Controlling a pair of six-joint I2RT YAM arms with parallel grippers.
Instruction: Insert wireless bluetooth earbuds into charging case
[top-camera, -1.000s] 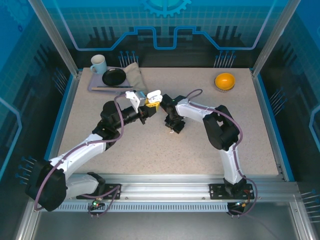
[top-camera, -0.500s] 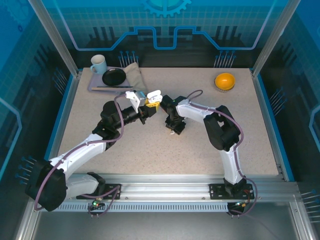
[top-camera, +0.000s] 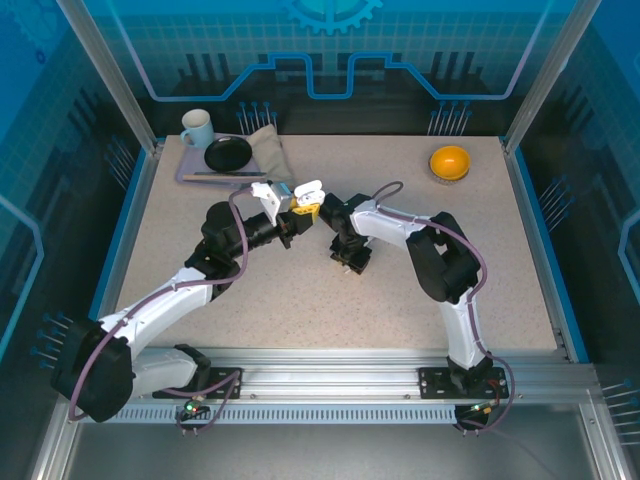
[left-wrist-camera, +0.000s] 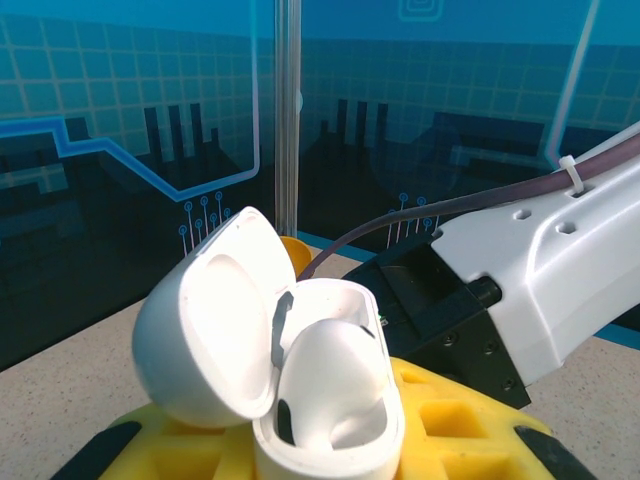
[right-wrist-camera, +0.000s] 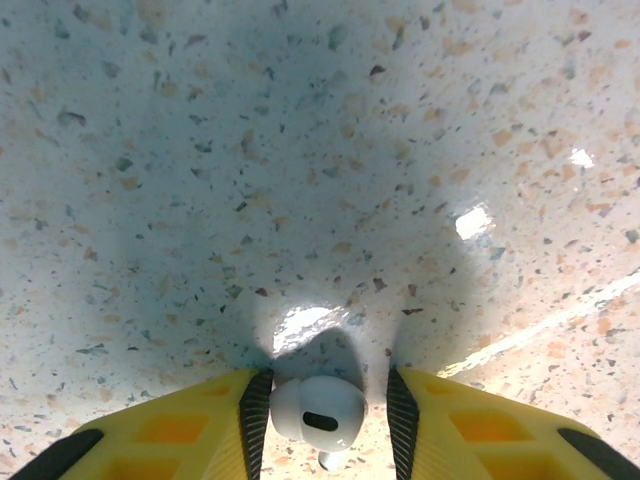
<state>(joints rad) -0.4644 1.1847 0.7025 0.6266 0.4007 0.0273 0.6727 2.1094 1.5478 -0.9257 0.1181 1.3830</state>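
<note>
- Enclosure (top-camera: 330, 60): translucent blue panels printed with a grid and circuit-like lines, held in aluminium posts, wall in the back and both sides.
- Counter (top-camera: 300, 300): pale beige stone-look top with dark and orange specks. Close up (right-wrist-camera: 300, 150) it is glossy, with bright glints and a soft shadow.
- Left arm (top-camera: 170, 300) and right arm (top-camera: 445, 260): both reach in toward the middle of the counter, and their ends are near each other.
- Grey tray (top-camera: 195, 178): far left corner, carrying a light mug (top-camera: 197, 128), a black plate (top-camera: 228, 154) and a folded beige cloth (top-camera: 268, 150).
- Orange bowl (top-camera: 450, 162): far right, well apart from the arms.
- Left hand (top-camera: 303, 205): closed on the white charging case (left-wrist-camera: 300, 370), held off the counter with its lid swung open to the left.
- Right hand (right-wrist-camera: 328, 420): pointed down at the counter. A white earbud (right-wrist-camera: 318, 410) sits between its yellow fingers, against the left pad. A gap shows at the right pad, so the fingers stand open.
</note>
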